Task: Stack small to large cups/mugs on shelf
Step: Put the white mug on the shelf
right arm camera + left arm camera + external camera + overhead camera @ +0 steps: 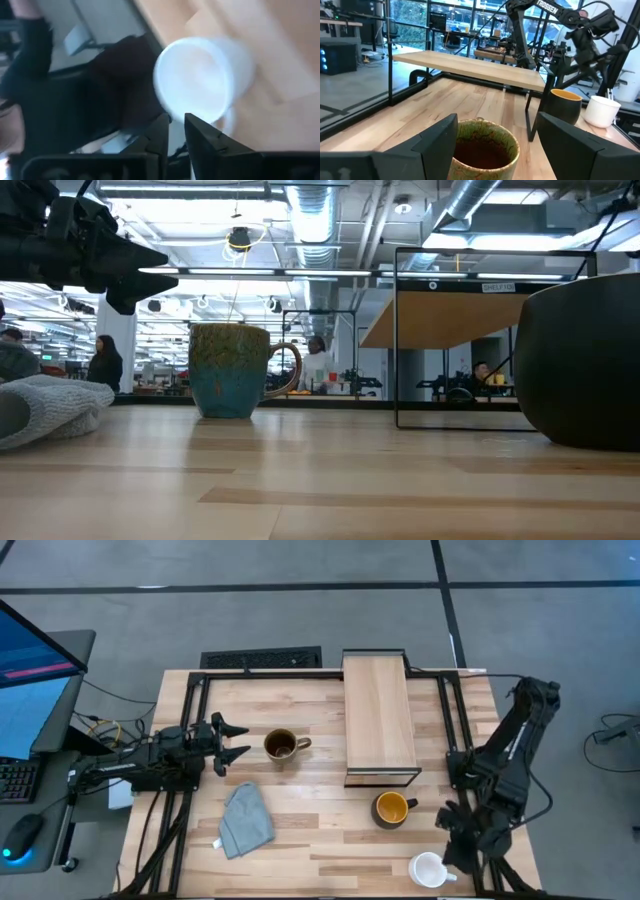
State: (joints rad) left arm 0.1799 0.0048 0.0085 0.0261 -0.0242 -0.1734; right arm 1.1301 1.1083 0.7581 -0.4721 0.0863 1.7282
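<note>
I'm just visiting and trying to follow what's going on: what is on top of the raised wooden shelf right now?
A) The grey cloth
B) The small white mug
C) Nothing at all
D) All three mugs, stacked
C: seen from above, the shelf is bare; the olive-brown mug, the dark mug, the white mug and the grey cloth all sit on the table.

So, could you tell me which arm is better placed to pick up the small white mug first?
The right arm, I'd say. Its claw is right beside the white mug at the table's near right corner, fingers nearly closed. The left claw is open, facing the olive-brown mug, far across the table.
</note>
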